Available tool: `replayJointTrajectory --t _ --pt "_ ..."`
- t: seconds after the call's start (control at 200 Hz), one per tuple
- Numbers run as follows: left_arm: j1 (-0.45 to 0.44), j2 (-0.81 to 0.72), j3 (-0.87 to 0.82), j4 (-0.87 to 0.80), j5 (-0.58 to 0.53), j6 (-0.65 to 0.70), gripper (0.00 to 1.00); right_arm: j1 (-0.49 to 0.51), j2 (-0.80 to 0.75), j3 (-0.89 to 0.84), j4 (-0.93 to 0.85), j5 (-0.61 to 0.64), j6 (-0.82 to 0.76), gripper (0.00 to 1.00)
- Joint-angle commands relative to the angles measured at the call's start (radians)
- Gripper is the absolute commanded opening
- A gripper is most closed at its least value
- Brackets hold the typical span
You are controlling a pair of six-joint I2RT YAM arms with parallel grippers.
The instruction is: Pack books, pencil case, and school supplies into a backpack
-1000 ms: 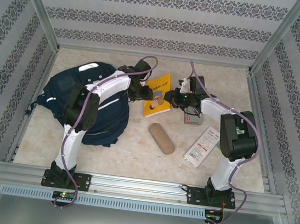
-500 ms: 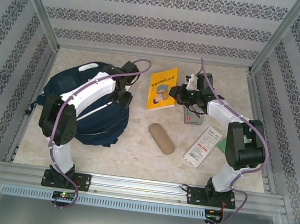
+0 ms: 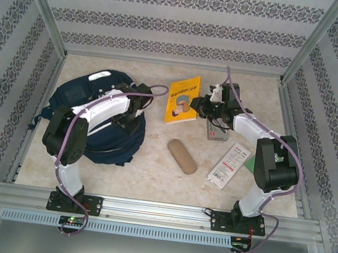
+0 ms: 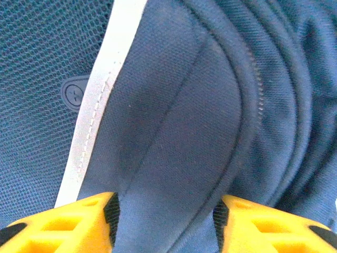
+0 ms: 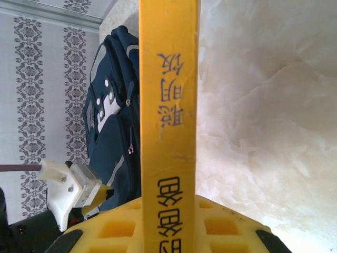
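Observation:
The navy backpack lies at the left of the table. My left gripper presses down on its right side. In the left wrist view the jaws stand open on either side of a fold of the backpack's fabric. My right gripper is shut on the right edge of a yellow book, and its thin spine runs up between the fingers. The tan pencil case lies in the middle of the table. A grey box, a white packet and a small green item lie at the right.
Patterned walls and metal rails close in the table on three sides. The right forearm passes over the grey box. Bare tabletop lies between the backpack, the pencil case and the near rail.
My left gripper left the yellow book, swung left onto the backpack and has narrowed a little. My right gripper carried the book slightly toward the back and now holds it still.

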Motion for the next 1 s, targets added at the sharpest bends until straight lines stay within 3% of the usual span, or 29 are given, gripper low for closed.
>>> replayJointTrajectory --t 0.0,0.13,0.175,0.325,0.744,0.994 --pt "0.002 0.039 0.005 -0.020 -0.071 0.033 0.45 0.010 -0.052 -0.004 0.086 -0.037 0.004 0.00" --pt "-0.008 0.048 0.015 -0.009 -0.094 0.028 0.16 0.007 -0.058 -0.007 0.085 -0.040 0.003 0.00" --pt "-0.007 0.048 0.029 -0.010 -0.098 0.025 0.00 0.005 -0.059 -0.008 0.088 -0.042 0.006 0.00" --pt "-0.007 0.042 0.120 -0.008 -0.022 -0.010 0.00 -0.008 -0.065 -0.003 0.087 -0.048 0.015 0.00" --pt "0.029 0.212 0.677 -0.127 0.278 -0.202 0.00 -0.036 -0.110 -0.033 0.144 -0.060 0.081 0.00" --pt "0.108 0.195 0.736 -0.061 0.504 -0.306 0.00 0.017 -0.087 -0.085 0.293 -0.050 0.185 0.00"
